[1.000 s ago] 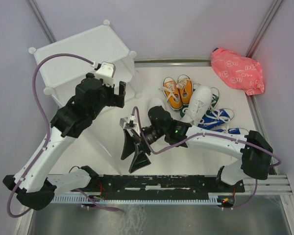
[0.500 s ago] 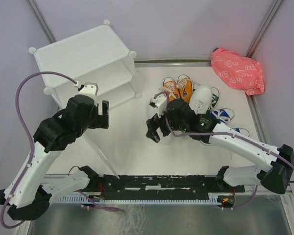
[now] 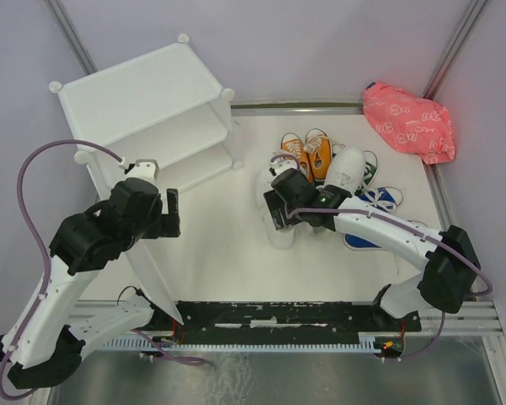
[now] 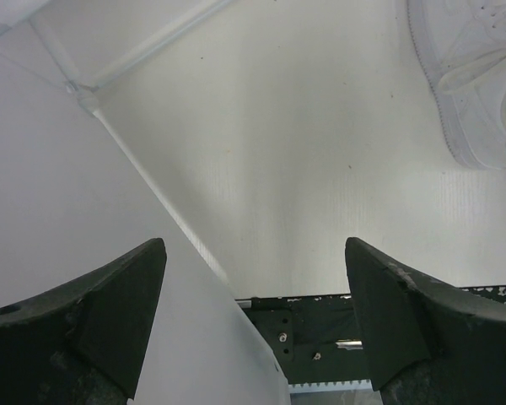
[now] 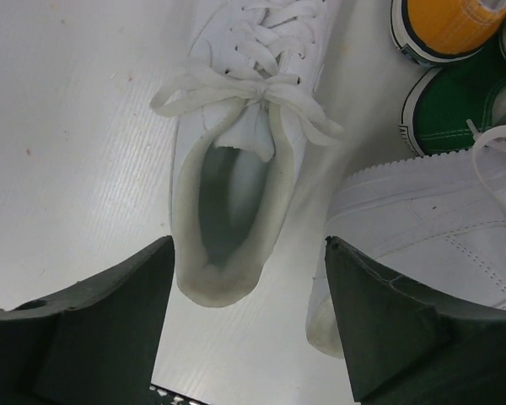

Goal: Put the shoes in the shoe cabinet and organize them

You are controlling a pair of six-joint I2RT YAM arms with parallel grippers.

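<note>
The white shoe cabinet [image 3: 143,101] stands at the far left. Several shoes lie in a cluster at the right: an orange pair [image 3: 308,156], a green one [image 3: 368,160], blue ones [image 3: 379,199] and two white shoes [image 3: 346,169]. My right gripper [image 3: 275,211] hangs open over one white shoe [image 5: 236,186], whose heel lies between the spread fingers [image 5: 110,321] untouched. The other white shoe [image 5: 438,219] lies just right of it. My left gripper [image 3: 174,213] is open and empty [image 4: 253,278], in front of the cabinet beside its white panel [image 4: 59,211].
A pink patterned bag [image 3: 409,122] lies in the far right corner. A long white panel [image 3: 156,270] slants from the cabinet towards the black base rail [image 3: 278,316]. Grey walls with metal posts close in the table on both sides.
My right gripper swung from near the panel at the centre-left back to the shoes, now over the white shoe. My left gripper drew away from the cabinet towards the near side.
</note>
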